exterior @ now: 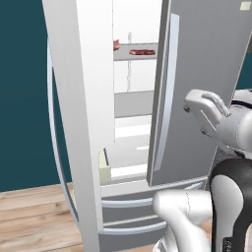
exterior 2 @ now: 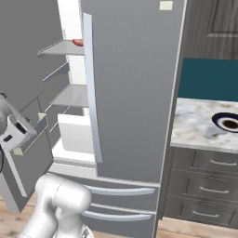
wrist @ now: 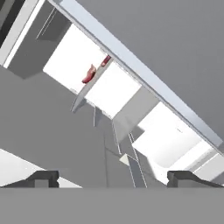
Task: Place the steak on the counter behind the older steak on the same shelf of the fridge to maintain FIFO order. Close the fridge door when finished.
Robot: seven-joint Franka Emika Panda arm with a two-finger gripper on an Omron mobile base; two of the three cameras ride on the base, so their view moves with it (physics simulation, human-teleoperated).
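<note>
Left base view: door hides half the steak [exterior: 116, 45]; claw [wrist: 113, 178] spread wide.

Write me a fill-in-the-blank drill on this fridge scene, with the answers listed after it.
1. Both steaks lie on the ____ shelf of the fridge.
2. In the left base view, the older steak lies to the ____ of the steak.
3. The gripper has its jaws ____ and holds nothing.
4. The fridge's left door stands ____.

Answers: upper; right; open; open

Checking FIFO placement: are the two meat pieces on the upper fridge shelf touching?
Apart. The left base view shows bare shelf between the pale pink steak chunk and the flat dark red slab.
</note>
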